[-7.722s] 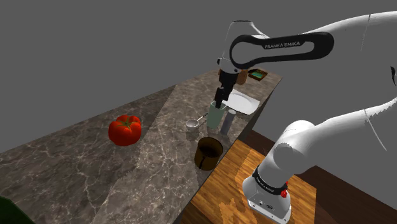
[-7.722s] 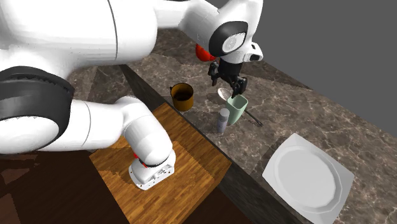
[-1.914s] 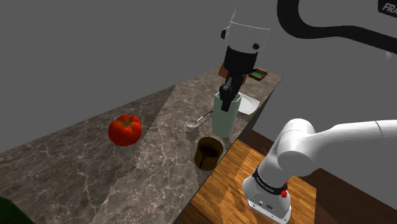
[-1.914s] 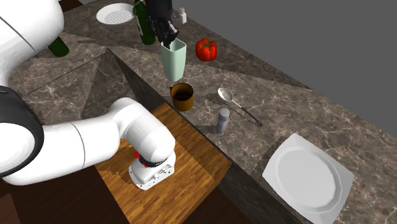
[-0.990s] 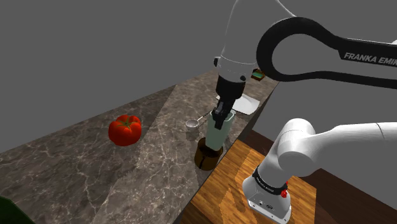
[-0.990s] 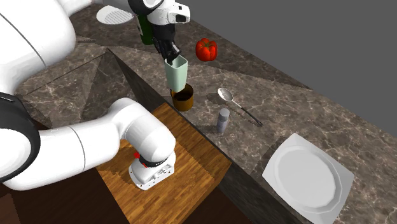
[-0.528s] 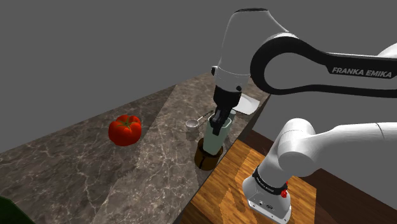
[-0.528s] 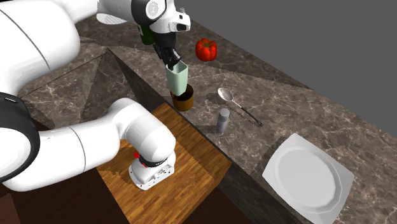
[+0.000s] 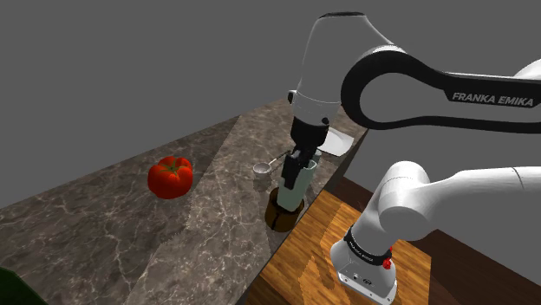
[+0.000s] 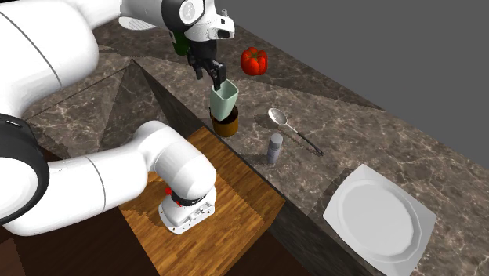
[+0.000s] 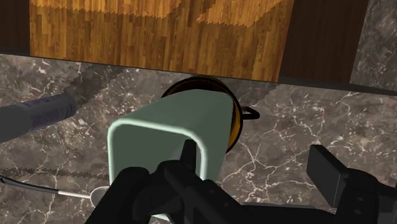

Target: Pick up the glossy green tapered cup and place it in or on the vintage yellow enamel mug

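Note:
The pale green tapered cup [image 10: 223, 99] stands with its base inside the brown-yellow mug [image 10: 226, 125] at the counter's edge, leaning a little. In the shoulder view the cup [image 9: 293, 184] rises out of the mug [image 9: 281, 214]. My gripper [image 10: 211, 73] hovers just over the cup's rim, open. In the wrist view the cup [image 11: 172, 137] covers most of the mug [image 11: 234, 125]; one finger [image 11: 188, 154] hangs inside the cup's mouth and the other finger [image 11: 328, 172] stands well outside it, neither pressing the wall.
A grey shaker [image 10: 274, 147] and a strainer spoon [image 10: 280, 118] lie just beyond the mug. A red tomato [image 10: 253, 60] sits further off, a white plate [image 10: 379, 217] at the second exterior view's right, a green bottle [image 10: 179, 41] behind the arm. The counter drops to a wooden platform [image 10: 227, 212].
The cup was carried from beside the shaker to above the mug; in the last half second it has sunk into the mug and the fingers have spread off its wall.

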You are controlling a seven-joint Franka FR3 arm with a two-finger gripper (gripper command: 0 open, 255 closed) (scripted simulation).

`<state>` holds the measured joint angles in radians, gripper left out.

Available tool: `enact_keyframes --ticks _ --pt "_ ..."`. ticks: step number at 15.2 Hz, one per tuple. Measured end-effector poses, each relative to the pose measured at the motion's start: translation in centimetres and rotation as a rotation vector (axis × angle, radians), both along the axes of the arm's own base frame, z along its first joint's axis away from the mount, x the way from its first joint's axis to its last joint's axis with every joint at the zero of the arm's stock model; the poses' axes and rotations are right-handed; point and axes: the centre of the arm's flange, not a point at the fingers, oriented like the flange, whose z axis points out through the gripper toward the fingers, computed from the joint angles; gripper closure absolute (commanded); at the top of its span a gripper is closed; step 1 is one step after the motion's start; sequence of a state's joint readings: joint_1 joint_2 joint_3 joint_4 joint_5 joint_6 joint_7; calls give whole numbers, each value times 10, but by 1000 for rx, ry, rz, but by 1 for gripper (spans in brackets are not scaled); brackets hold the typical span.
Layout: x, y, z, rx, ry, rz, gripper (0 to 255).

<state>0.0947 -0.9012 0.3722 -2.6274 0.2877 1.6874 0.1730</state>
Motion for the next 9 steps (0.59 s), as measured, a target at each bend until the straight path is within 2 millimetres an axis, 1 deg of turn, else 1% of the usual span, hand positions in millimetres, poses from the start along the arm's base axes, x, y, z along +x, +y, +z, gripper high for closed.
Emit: enact_keyframes --ticks 3,5,6,7,9 --pt "0 0 0 0 0 0 0" --pt "2 0 17 0 0 0 0" --pt "5 0 29 0 -1 0 0" --pt "4 0 40 0 -1 0 0" --pt "4 0 47 0 -1 0 0"
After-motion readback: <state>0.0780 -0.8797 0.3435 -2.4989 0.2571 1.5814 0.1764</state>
